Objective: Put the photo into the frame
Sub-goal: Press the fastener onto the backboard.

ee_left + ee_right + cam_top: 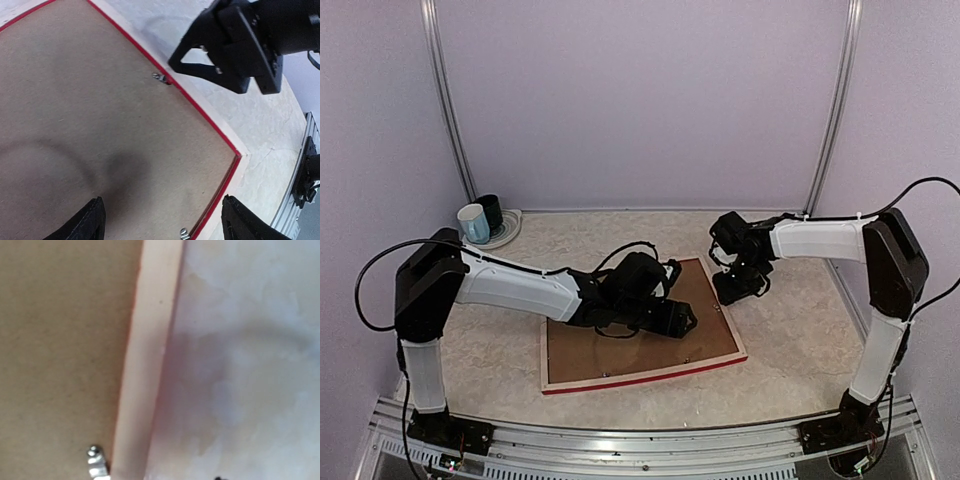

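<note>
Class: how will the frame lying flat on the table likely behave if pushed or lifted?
Flat and broad, the frame probably slides on the smooth table rather than tipping. Its wood rails look stiff, so it should lift without sagging. The backing board may shift if its metal tabs are loose.

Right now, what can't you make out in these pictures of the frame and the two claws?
1. The photo: in no view. The backing board covers the opening of the frame, so whether it lies underneath cannot be told.
2. The right claw: how far open unclear. Its fingers fall outside the right wrist view; it is small from the top.
3. The frame's back edge: top view, the left arm lies across it.
</note>
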Available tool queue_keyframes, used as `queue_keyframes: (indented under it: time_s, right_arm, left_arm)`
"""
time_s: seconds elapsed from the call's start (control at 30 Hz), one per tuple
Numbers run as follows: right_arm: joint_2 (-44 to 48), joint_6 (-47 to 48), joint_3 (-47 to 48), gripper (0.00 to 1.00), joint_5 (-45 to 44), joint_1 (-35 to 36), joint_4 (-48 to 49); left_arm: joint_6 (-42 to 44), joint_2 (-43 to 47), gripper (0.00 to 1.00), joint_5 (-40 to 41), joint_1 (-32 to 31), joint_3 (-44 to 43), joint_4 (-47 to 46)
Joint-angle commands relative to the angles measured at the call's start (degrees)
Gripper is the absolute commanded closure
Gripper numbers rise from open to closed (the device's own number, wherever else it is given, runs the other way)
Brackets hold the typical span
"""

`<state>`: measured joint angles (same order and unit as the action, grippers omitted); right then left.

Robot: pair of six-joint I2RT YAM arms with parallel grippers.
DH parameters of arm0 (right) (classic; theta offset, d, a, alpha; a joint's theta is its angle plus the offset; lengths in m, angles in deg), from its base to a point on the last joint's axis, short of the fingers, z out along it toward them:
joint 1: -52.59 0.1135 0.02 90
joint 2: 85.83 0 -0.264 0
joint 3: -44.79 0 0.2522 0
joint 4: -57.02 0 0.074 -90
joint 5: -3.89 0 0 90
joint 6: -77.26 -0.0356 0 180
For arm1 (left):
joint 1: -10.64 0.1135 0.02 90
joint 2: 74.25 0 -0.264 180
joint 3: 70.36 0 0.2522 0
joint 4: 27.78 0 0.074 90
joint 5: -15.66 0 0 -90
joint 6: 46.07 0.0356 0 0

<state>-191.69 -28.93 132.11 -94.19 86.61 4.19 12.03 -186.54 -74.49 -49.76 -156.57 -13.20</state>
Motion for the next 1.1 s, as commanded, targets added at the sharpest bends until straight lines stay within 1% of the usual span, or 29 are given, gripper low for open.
queue_keyframes:
  time_s: [0.0, 0.2, 0.33, 0.47, 0.67, 0.87, 1.07]
  right_arm:
    - [-2.6, -0.13, -0.23, 0.55, -1.35, 0.32, 1.03]
    - [-2.17, 0.27, -1.89, 0.55, 0.86, 0.52, 3.11]
    - [-0.73, 0.34, -1.21, 0.56, 0.13, 0.52, 2.29]
    - [1.12, 0.45, -0.74, 0.56, 0.86, 0.52, 2.12]
    - [-1.58, 0.46, -1.49, 0.56, 1.44, 0.52, 3.01]
    - [-6.72, 0.19, -2.27, 0.56, 0.7, 0.52, 3.72]
    - [-7.98, 0.27, -3.2, 0.57, 0.61, 0.52, 3.38]
  left_arm:
    - [-1.06, -5.22, 0.21, -6.52, -0.97, -4.32, -5.3]
    - [-3.74, -10.17, 0.22, -10.87, -1.03, -7.63, -9.14]
    - [-5.55, -13.33, 0.22, -10.76, -1.03, -8.42, -9.51]
    - [-7.61, -15.43, 0.22, -10.14, -0.8, -7.13, -9.73]
    - [-9.22, -15.62, 0.25, -11.06, -0.41, -3.64, -13.0]
    - [-8.89, -14.92, 0.25, -11.15, -0.16, -2.39, -12.86]
    - [-8.61, -13.96, 0.25, -11.34, 0.41, -1.04, -13.02]
